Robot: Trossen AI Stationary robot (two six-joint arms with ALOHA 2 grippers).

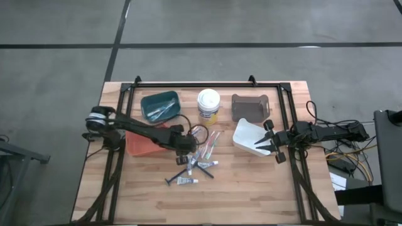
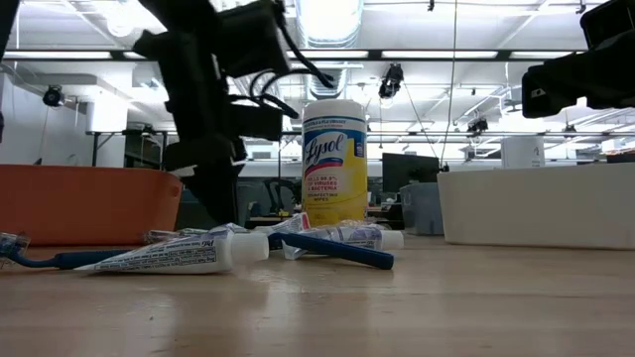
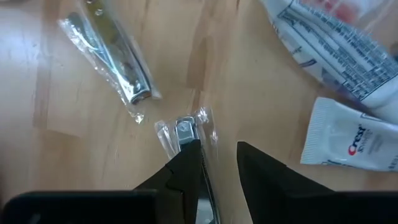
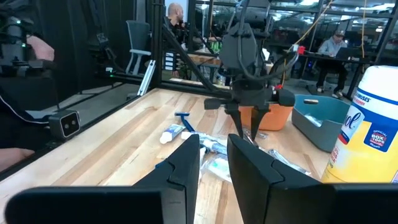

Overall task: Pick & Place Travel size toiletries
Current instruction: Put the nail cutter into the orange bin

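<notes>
Toiletries surround left hand (image 3: 217, 155), fingers apart over wrapped nail clipper (image 3: 186, 134); right hand (image 1: 271, 149) apart.

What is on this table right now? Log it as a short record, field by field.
left gripper: fingers slightly apart, down on the table among the toiletries, astride a plastic-wrapped nail clipper
right gripper: waiting at the white bin, fingers apart, holding nothing
toiletries pile: toothpaste tubes, blue razors, wrapped toothbrushes at table centre
Crest tube: beside the left gripper
bins: orange, teal, brown
other: Lysol tub behind the pile
</notes>
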